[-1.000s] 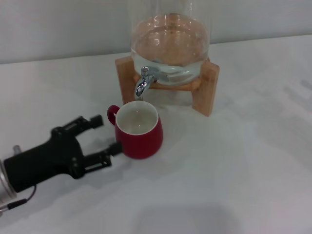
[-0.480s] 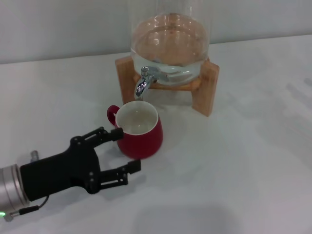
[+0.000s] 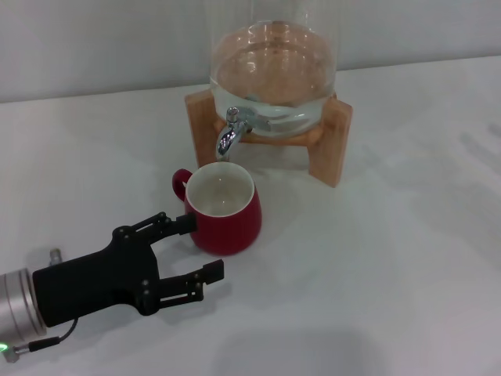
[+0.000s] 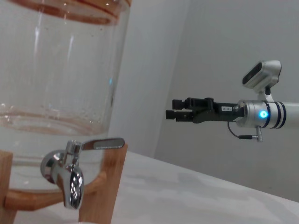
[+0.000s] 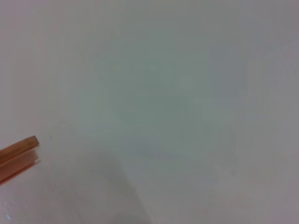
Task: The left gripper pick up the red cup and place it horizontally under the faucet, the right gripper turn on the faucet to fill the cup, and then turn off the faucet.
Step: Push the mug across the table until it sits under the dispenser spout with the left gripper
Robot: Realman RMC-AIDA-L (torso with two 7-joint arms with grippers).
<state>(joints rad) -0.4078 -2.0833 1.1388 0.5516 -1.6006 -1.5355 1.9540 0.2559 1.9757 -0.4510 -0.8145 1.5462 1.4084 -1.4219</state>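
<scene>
Cup-placing step done: red cup (image 3: 223, 207) under faucet (image 3: 228, 131); left gripper (image 3: 191, 249) at seven o'clock, fingers apart. Next: right gripper (image 4: 171, 113), fingers together, onto lever.

Clear glass dispenser (image 3: 274, 70) at back of white bench (image 3: 391, 274), part-filled with clear liquid. Seated in wooden stand (image 3: 329, 141), light-brown legs spread on bench. Pale grey wall (image 3: 102, 47) behind. In left wrist view, dispenser glass (image 4: 56, 70) close up, stand leg (image 4: 100, 186) below.
</scene>
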